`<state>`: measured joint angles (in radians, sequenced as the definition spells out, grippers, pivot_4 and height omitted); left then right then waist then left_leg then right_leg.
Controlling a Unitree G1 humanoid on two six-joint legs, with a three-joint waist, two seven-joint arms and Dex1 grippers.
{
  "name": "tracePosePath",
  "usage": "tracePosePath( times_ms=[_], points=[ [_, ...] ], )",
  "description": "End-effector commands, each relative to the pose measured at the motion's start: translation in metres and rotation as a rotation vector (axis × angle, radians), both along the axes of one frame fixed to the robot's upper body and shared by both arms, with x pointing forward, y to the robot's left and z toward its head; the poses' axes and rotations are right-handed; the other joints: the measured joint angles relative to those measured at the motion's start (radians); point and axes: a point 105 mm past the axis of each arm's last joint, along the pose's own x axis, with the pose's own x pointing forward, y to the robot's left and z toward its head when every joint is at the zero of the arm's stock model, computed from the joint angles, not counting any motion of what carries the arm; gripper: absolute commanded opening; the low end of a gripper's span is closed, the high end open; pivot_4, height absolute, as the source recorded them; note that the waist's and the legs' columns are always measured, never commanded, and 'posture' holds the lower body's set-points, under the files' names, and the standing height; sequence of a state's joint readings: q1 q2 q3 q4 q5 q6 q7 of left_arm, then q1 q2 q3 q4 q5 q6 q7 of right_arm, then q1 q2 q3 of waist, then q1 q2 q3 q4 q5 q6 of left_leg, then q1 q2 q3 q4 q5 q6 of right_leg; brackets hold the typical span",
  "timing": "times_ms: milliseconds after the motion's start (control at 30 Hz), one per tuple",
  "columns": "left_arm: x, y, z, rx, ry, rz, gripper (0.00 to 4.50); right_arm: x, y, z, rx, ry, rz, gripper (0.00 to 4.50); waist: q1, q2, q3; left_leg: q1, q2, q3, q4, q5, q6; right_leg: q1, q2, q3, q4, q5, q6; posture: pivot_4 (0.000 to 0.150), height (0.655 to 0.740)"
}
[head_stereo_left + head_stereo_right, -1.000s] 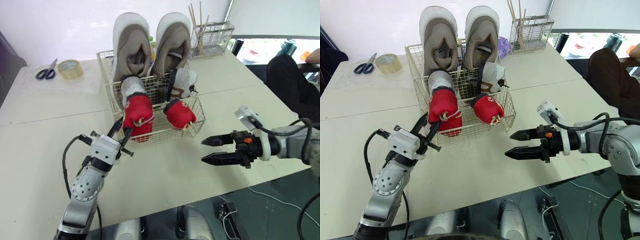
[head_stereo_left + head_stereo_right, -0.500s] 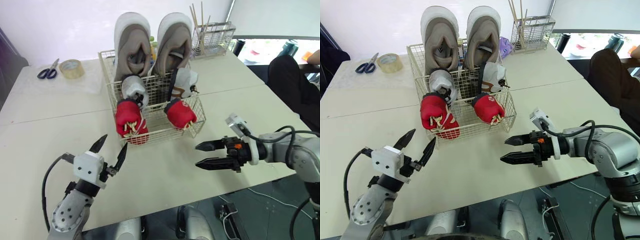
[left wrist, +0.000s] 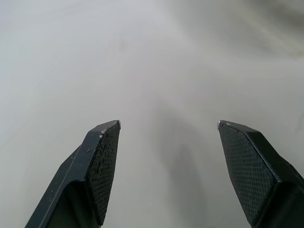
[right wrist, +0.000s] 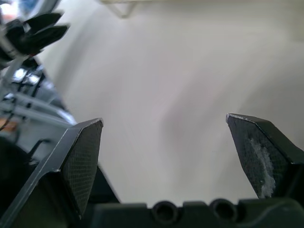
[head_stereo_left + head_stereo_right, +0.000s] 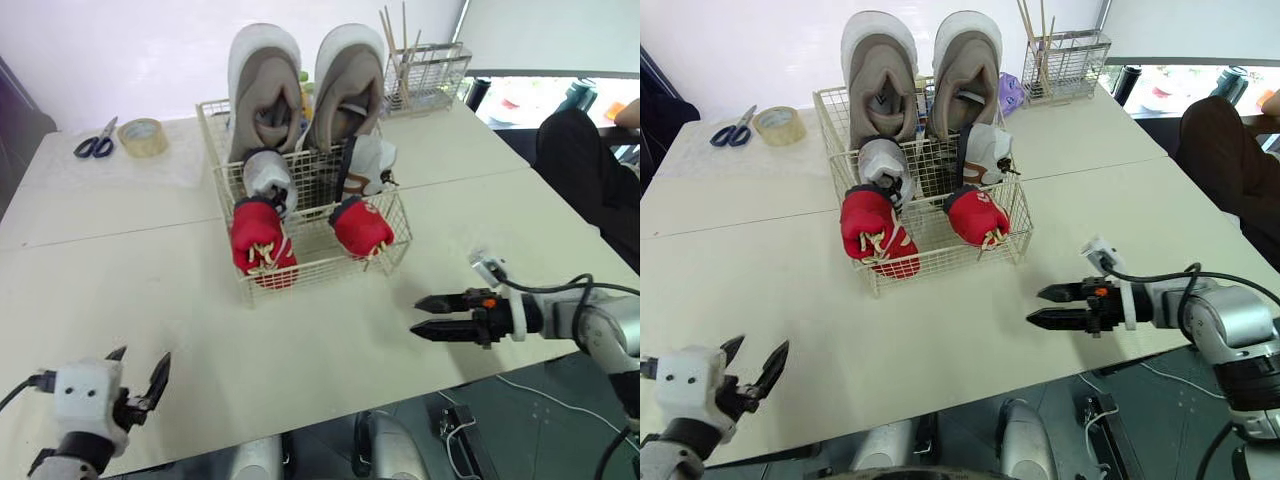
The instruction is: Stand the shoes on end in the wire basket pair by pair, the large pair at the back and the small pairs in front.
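A white wall stands behind a pale cream table. Near the middle of the table sits a cream wire basket. Two big grey and white sneakers stand on end at the back of the basket, side by side. In front of them are two small white and grey shoes. At the very front are two small red shoes with laces, one on each side and well apart.

The left gripper is low at the near edge of the table, well apart from the basket. Its two black fingers are spread wide and hold nothing. The right gripper hangs over the table, near the basket's front right corner but not touching it. Its fingers are apart too, and nothing is between them.

At the far left corner lie blue-handled scissors beside a roll of brown tape. To the right of the basket's back part stands a wire holder with wooden sticks. A person in dark clothes sits at the right.
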<state>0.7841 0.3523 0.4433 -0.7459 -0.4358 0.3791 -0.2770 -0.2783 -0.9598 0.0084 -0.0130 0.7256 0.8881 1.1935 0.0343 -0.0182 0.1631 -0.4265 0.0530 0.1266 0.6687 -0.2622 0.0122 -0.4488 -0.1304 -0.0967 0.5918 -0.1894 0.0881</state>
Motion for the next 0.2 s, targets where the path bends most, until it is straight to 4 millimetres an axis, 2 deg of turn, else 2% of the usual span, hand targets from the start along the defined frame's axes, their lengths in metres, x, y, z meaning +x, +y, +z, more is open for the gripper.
tracePosePath(
  times_ms=[33,100,200],
  points=[
    [0.018,0.016,0.015,-0.072,-0.065,0.029,3.36,0.015,-0.020,0.011,-0.039,-0.092,-0.065,4.50,0.004,0.001,0.000,0.000,0.000,0.000,0.000,0.000,0.000,0.000,0.000,0.000,0.000,0.000,0.000,0.150,0.7400],
    [0.025,0.014,0.018,-0.103,-0.083,0.013,3.36,0.016,-0.022,0.012,-0.043,-0.104,-0.081,4.50,0.002,0.001,0.000,0.000,0.000,-0.001,0.000,0.000,0.000,0.000,0.000,0.000,0.001,0.000,0.000,0.150,0.7400],
    [0.032,0.001,0.021,-0.220,-0.111,-0.021,3.36,0.016,-0.021,0.011,-0.032,-0.114,-0.106,4.50,-0.003,0.001,0.000,0.000,0.000,0.002,-0.001,0.000,0.003,0.004,0.000,0.000,0.001,0.002,-0.004,0.150,0.7400]
  ],
)
